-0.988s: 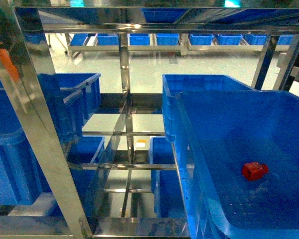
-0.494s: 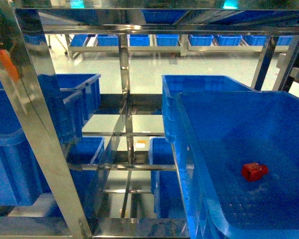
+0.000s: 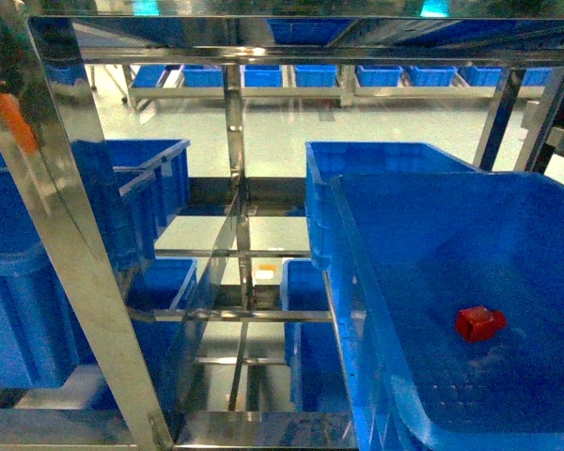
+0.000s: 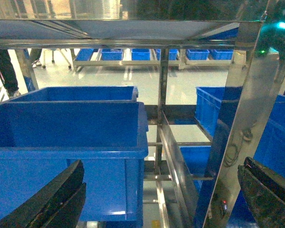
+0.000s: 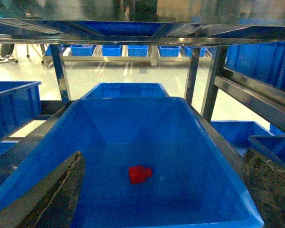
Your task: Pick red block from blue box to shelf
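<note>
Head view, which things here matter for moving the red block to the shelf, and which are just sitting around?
Part of the job:
red block, lying in the blue box
blue box
shelf
right tool, open

Just around:
left tool, open
blue crate on the left
far row of crates

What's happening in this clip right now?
Nothing is being handled yet. The red block lies alone on the floor of the blue box, which sits inside the steel shelf. The right gripper faces the box with its jaws spread wide, clear of the block. The left gripper is also open, looking at a neighbouring blue crate.
</note>
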Robot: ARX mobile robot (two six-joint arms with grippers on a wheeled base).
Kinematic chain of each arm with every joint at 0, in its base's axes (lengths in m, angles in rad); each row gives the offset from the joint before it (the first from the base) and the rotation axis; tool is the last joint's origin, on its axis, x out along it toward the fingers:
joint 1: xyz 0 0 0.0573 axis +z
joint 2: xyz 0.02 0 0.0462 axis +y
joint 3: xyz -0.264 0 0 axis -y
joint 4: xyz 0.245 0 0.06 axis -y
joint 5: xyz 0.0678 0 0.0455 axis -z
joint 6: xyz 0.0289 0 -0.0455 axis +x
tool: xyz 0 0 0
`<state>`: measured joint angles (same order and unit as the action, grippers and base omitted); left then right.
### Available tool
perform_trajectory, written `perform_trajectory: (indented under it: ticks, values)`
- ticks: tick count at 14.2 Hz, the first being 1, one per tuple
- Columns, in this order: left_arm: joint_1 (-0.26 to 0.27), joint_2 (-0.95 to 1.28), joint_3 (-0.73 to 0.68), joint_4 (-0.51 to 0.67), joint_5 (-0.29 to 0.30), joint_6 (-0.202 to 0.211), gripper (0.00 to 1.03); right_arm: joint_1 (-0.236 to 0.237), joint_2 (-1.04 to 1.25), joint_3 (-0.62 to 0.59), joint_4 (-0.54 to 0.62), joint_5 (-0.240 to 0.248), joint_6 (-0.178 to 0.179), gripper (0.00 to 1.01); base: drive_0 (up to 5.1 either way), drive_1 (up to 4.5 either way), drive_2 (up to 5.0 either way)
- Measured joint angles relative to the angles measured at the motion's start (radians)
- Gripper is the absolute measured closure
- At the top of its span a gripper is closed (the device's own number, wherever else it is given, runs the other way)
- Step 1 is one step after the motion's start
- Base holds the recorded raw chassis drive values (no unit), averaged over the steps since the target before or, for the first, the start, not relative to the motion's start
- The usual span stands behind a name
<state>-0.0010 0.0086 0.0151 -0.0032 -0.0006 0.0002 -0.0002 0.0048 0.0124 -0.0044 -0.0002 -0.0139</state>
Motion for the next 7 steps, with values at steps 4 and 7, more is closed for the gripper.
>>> perform_trajectory:
  ticks: [4, 7]
  values:
    - [0.0, 0.0, 0.0, 0.0, 0.0, 0.0, 0.05, 0.0, 0.0, 0.0, 0.0, 0.0, 0.0, 0.03, 0.0, 0.0, 0.0]
    - [0.0, 0.0, 0.0, 0.0, 0.0, 0.0, 0.05, 0.0, 0.0, 0.0, 0.0, 0.0, 0.0, 0.03, 0.0, 0.0, 0.0]
